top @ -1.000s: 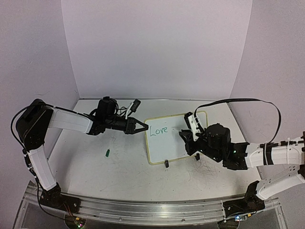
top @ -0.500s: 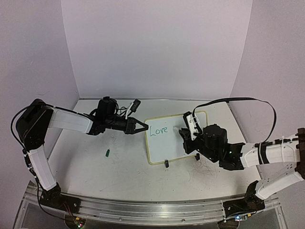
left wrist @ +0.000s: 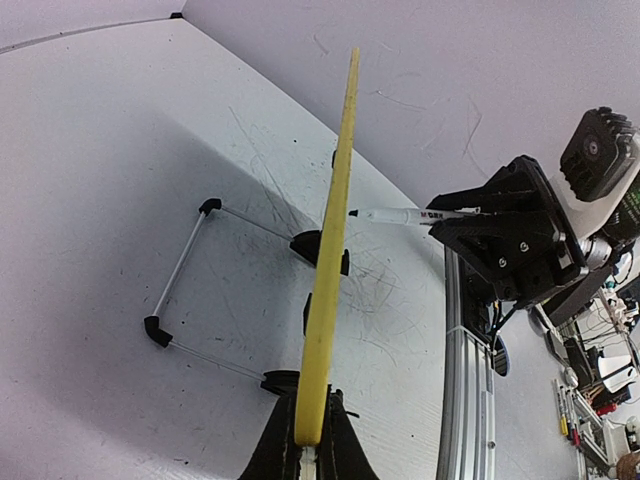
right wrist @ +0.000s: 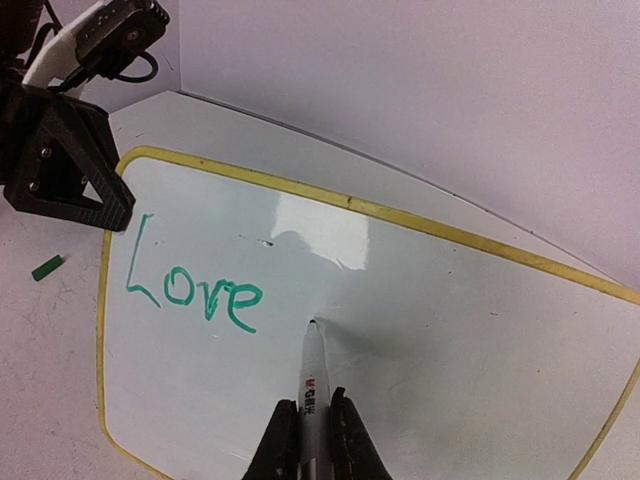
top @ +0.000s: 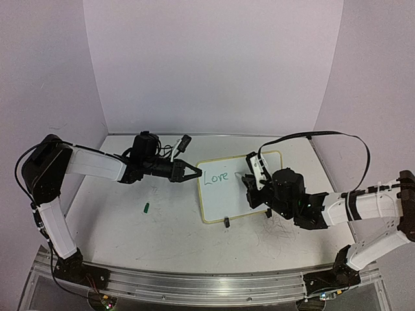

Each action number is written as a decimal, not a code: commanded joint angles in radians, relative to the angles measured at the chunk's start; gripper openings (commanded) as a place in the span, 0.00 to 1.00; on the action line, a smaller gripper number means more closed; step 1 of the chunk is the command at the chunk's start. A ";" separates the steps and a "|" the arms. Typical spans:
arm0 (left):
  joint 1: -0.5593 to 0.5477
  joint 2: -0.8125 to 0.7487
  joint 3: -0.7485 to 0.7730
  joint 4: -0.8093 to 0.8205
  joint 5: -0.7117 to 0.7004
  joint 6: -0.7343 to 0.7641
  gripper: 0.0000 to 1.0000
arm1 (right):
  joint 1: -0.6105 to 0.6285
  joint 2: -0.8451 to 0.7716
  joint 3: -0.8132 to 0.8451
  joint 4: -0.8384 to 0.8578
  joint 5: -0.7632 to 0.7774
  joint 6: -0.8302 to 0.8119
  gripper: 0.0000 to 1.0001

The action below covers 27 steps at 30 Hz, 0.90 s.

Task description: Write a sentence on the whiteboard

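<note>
The whiteboard (top: 224, 194) stands tilted on its black clip feet, with "Love" in green on its left part (right wrist: 195, 290). My left gripper (top: 193, 172) is shut on the board's left yellow edge (left wrist: 318, 330). My right gripper (right wrist: 310, 420) is shut on a white marker (right wrist: 311, 375), whose tip touches the board just right of the "e". In the top view the right gripper (top: 253, 184) is over the board's right half.
A small green marker cap (top: 147, 207) lies on the table left of the board. A wire stand with black feet (left wrist: 185, 265) props the board from behind. The aluminium rail (top: 194, 285) runs along the near edge. Walls enclose the back and sides.
My right arm has shifted slightly left along the board with the marker. The left arm and the board have not moved.
</note>
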 commanded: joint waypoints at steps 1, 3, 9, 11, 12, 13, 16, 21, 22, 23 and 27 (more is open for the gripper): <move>-0.010 -0.014 0.020 -0.047 -0.049 0.027 0.00 | -0.006 0.001 0.038 0.049 0.007 -0.008 0.00; -0.010 -0.013 0.021 -0.047 -0.049 0.026 0.00 | -0.006 0.008 0.041 0.052 0.010 -0.008 0.00; -0.013 -0.012 0.021 -0.047 -0.047 0.027 0.00 | -0.005 0.033 0.052 0.057 0.016 -0.007 0.00; -0.013 -0.012 0.020 -0.047 -0.047 0.027 0.00 | -0.006 0.036 0.051 0.058 0.025 -0.006 0.00; -0.013 -0.012 0.021 -0.047 -0.047 0.027 0.00 | -0.006 0.036 0.050 0.058 0.031 -0.005 0.00; -0.013 -0.012 0.021 -0.047 -0.047 0.027 0.00 | -0.005 0.036 0.049 0.057 0.034 -0.004 0.00; -0.014 -0.010 0.021 -0.047 -0.047 0.027 0.00 | -0.005 0.035 0.045 0.042 0.043 -0.001 0.00; -0.014 -0.009 0.022 -0.049 -0.046 0.027 0.00 | -0.005 0.020 0.029 0.018 0.043 0.016 0.00; -0.014 -0.009 0.023 -0.049 -0.046 0.027 0.00 | -0.006 0.018 0.022 0.016 0.039 0.021 0.00; -0.014 -0.009 0.023 -0.049 -0.046 0.027 0.00 | -0.006 0.014 0.018 0.013 0.035 0.025 0.00; -0.014 -0.007 0.024 -0.049 -0.046 0.027 0.00 | -0.006 0.009 0.004 0.001 0.026 0.038 0.00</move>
